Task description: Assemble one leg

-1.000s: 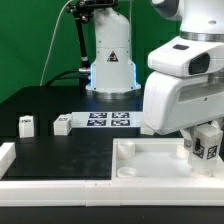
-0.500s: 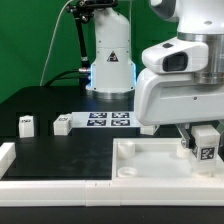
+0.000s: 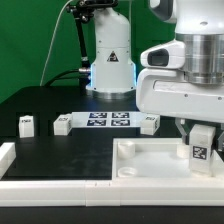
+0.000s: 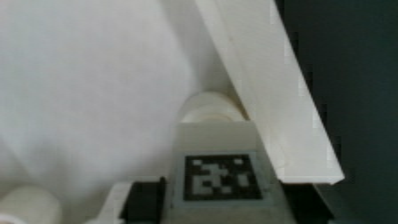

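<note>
Item 1. Two-finger gripper of the white robot arm, on the exterior view's right. It was clenched on item 2, with one finger at each side of it.

Item 2. Leg: a small white stubby plastic block with a black-and-white square tag on its face. It was held upright in the gripper above the right-hand part of item 3, tag towards the exterior camera. In the wrist view the leg sat just beside the raised rim, with a rounded white socket showing directly past its end. I could not tell whether it touched the socket.

Item 3. Large white square tray-like plastic panel, lying flat on the black table at the front of the exterior view. Its raised rim ran diagonally across the wrist view.

Item 4. Three further white tagged blocks, loose on the table: one far to the exterior view's left, one just left of item 5, and one at its right end.

Item 5. The marker board, thin, flat and white, lying behind the panel.
</note>
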Controlling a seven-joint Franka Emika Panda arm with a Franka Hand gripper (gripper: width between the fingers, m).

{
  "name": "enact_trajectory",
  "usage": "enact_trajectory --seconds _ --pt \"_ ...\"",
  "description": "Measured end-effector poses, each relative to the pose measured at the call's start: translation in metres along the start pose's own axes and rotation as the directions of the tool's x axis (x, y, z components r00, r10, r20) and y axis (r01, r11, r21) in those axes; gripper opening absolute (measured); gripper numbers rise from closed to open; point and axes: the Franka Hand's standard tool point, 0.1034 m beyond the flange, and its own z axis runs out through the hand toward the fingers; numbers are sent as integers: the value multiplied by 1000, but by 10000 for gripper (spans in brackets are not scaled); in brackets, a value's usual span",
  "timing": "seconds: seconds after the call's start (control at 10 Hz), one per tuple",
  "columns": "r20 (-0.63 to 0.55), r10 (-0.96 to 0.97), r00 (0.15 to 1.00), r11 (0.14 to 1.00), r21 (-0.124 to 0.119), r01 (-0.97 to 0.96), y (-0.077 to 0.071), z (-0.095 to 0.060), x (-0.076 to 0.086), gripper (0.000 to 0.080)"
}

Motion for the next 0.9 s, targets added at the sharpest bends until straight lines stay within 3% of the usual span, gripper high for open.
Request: enact_trajectory --seconds 0.3,0.7,0.8,0.9 --pt "5 317 948 948 -4 -317 -2 1 -2 290" --pt "23 542 840 840 5 -542 -4 1 -3 290" --pt "24 543 840 840 6 -543 -5 1 -4 472" --pt "24 498 867 867 6 -499 -5 1 -4 587"
